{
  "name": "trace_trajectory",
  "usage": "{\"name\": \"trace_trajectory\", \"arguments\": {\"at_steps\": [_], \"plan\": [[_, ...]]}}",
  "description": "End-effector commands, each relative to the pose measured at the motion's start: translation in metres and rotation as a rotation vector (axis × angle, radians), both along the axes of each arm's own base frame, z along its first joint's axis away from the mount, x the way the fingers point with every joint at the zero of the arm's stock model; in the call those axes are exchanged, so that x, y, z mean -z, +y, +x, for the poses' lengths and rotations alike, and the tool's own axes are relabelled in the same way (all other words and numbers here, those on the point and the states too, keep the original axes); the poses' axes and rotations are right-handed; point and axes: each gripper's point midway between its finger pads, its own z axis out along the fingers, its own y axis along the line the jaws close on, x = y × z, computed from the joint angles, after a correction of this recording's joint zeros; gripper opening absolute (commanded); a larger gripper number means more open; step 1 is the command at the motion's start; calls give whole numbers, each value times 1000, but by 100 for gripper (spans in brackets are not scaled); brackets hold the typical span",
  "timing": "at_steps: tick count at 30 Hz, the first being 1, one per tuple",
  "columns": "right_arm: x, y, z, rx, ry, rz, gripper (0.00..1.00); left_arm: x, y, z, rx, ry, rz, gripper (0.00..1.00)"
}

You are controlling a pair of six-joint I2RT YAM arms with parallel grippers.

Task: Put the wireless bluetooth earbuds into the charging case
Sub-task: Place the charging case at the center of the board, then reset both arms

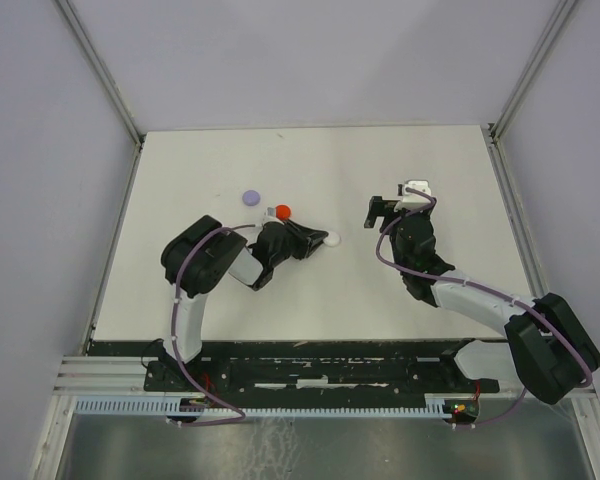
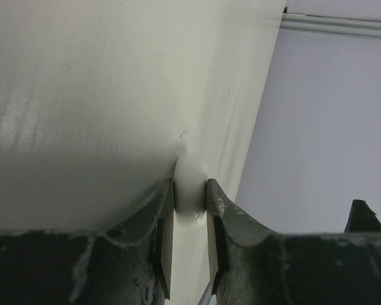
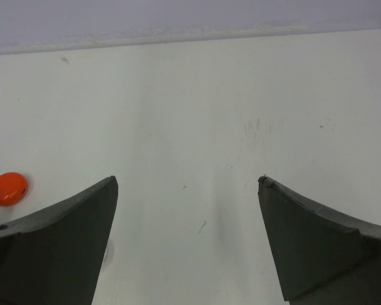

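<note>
Can't make out white round piece (image 2: pixel 189 166), half hidden in left gripper (image 2: pixel 189 189). Can't identify tiny bit (image 1: pixel 270 210) beside red disc (image 1: pixel 283 211): too small. Seeing right gripper (image 3: pixel 188 182) fingers only partly, cut at bottom edge.

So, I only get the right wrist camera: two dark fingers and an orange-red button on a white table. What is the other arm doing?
Observer: The left gripper is shut on a white rounded piece, pinched between its fingers.
Operator: Any more pieces besides my red one?
Observer: Yes, a lavender disc lies on the table, just left of the red disc and slightly farther back.
Operator: Is my gripper close to the other one?
Observer: No. From above, the right gripper stands apart, to the right of the left one, with white tabletop showing between them.
</note>
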Motion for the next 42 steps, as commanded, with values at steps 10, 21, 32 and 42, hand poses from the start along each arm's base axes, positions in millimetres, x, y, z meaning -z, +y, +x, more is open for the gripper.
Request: {"name": "trace_trajectory", "arguments": {"at_steps": [10, 21, 32, 42], "plan": [[-14, -1, -1, -16, -36, 15, 100, -13, 24, -4, -6, -69, 253, 47], [1, -13, 2, 80, 122, 8, 100, -72, 126, -22, -201, -203, 548, 69], [-16, -70, -3, 449, 164, 82, 100, -165, 223, -61, -415, -380, 790, 99], [-40, -108, -20, 768, 217, 7, 100, -207, 273, -100, -596, -445, 766, 99]]}}
